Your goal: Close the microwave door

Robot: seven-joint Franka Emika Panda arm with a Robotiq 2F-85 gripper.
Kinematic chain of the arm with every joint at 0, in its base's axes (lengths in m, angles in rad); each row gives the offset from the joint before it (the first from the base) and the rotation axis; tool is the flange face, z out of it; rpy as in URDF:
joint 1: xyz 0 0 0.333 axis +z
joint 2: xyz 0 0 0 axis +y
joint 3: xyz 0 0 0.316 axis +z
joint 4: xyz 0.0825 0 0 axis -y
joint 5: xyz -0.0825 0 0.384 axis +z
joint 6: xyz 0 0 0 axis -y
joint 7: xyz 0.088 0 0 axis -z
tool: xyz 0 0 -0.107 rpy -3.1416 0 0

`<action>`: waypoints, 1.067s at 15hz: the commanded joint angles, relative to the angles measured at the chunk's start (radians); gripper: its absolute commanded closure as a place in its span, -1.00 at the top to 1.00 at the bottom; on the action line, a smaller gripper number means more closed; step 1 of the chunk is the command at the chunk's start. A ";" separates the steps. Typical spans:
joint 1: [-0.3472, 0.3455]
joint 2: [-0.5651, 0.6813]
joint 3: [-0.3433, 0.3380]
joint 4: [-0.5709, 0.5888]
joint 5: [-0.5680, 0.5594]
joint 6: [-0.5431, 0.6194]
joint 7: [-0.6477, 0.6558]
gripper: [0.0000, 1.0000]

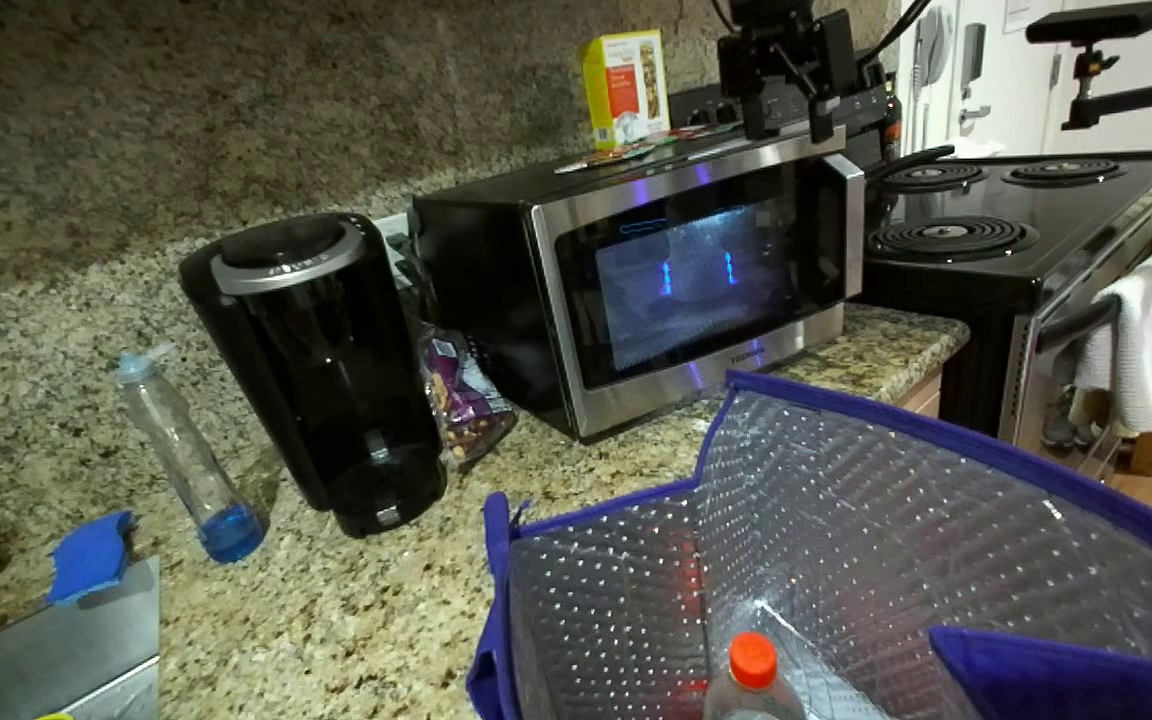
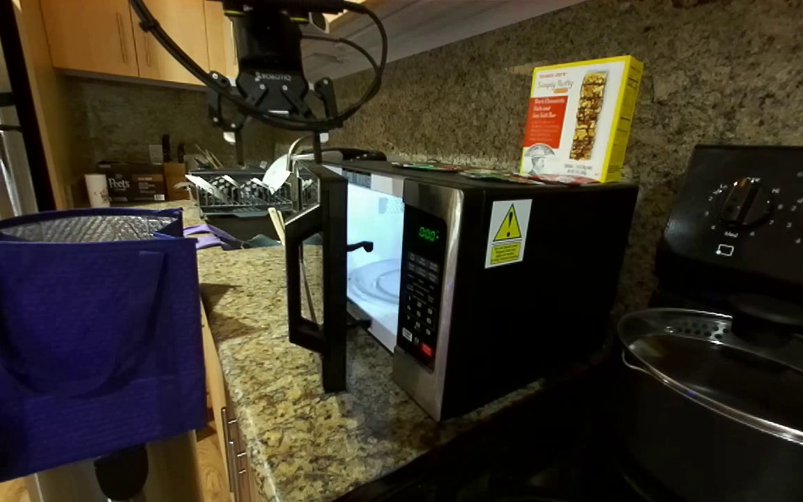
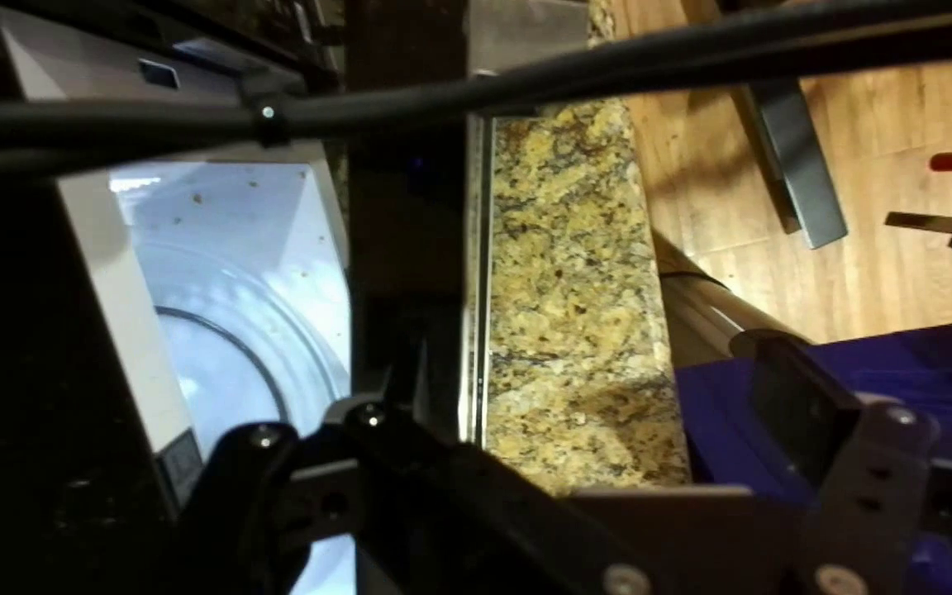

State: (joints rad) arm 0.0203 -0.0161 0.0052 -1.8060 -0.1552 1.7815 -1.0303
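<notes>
The microwave door has a silver frame around a dark glass window and shows in an exterior view (image 1: pixel 696 285). It stands partly open, swung out from the lit interior, in an exterior view (image 2: pixel 334 286). In the wrist view the door (image 3: pixel 410 240) is a dark upright strip with a silver edge beside the lit turntable. My gripper is open, with its fingers pointing down, near the door's top at the handle end, in both exterior views (image 1: pixel 788 125) (image 2: pixel 277 150). In the wrist view (image 3: pixel 608 392) one finger overlaps the door and one is out in front. I cannot tell whether it touches.
A purple insulated bag (image 2: pixel 81 348) stands in front of the counter. A black coffee maker (image 1: pixel 326 370) is beside the microwave. A yellow box (image 2: pixel 576 118) and flat packets sit on top of it. A stove (image 1: pixel 1026 220) with a lidded pot (image 2: pixel 736 390) adjoins the counter (image 3: pixel 575 289).
</notes>
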 commanded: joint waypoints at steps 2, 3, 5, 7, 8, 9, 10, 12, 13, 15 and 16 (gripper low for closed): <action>0.006 0.019 0.013 0.027 0.021 -0.085 -0.021 1.00; 0.004 0.024 0.012 0.032 0.037 -0.097 -0.033 1.00; 0.003 0.032 0.012 0.039 0.058 -0.123 -0.031 1.00; 0.007 0.015 0.015 0.024 0.060 -0.123 -0.002 1.00; 0.009 0.009 0.016 0.018 0.056 -0.117 -0.004 1.00; 0.011 0.004 0.018 0.014 0.041 -0.107 0.028 1.00; 0.012 0.003 0.019 0.013 0.043 -0.103 0.031 1.00; 0.016 0.001 0.022 0.011 0.022 -0.084 0.058 1.00; 0.017 0.003 0.024 0.013 0.016 -0.082 0.071 1.00; 0.017 0.005 0.026 0.018 0.013 -0.083 0.087 1.00; 0.018 0.003 0.028 0.017 0.007 -0.080 0.098 1.00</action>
State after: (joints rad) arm 0.0319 -0.0082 0.0246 -1.7885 -0.1278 1.6853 -0.9790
